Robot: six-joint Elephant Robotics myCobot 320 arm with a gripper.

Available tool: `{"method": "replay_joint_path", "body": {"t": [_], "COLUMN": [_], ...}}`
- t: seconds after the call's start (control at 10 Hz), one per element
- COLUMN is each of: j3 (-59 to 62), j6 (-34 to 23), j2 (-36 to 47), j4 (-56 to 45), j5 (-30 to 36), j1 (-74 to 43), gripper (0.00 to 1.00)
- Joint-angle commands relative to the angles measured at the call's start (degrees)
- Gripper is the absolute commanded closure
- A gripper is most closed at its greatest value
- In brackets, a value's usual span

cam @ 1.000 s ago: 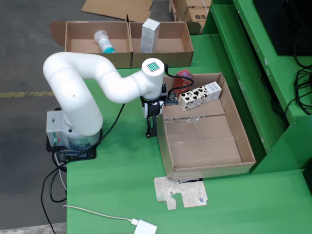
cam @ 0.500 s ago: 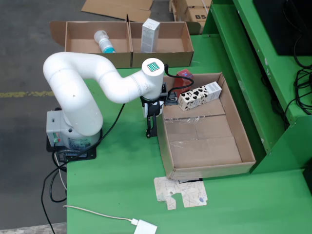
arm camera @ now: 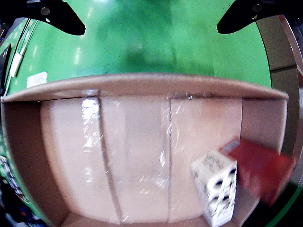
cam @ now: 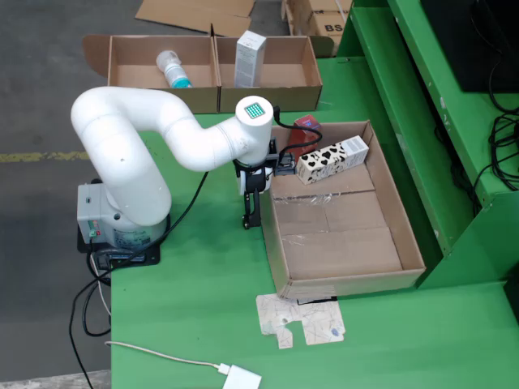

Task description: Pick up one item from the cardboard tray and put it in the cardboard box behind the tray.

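A cardboard tray (cam: 345, 243) lies on the green table, right of the arm in the fixed view. At its far end lie a white carton with black cow spots (cam: 332, 160) and a red box (cam: 306, 126). My gripper (cam: 252, 217) hangs over the table just outside the tray's left wall. In the wrist view my gripper (arm camera: 151, 14) is open and empty, and its black fingers (arm camera: 57, 14) stand wide apart. Below them are the tray's rim (arm camera: 142, 82), the spotted carton (arm camera: 215, 191) and the red box (arm camera: 260, 170). Behind the tray stands a two-part cardboard box (cam: 215, 89).
The box holds a clear bottle with a teal label (cam: 173, 69) in one half and a white upright carton (cam: 249, 58) in the other. A flat printed card (cam: 300, 320) and a white adapter with cable (cam: 242, 378) lie near the front. Green frame (cam: 430, 121) rises at right.
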Motion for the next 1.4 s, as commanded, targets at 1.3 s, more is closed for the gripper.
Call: {"method": "replay_joint_path", "body": {"t": [1.3], "j3": [35.0], "j6": [11.7], "j2": [3.3], "j4": [-28.8], "j5": [-9.5], "j1": [25.5], "gripper": [0.00]}}
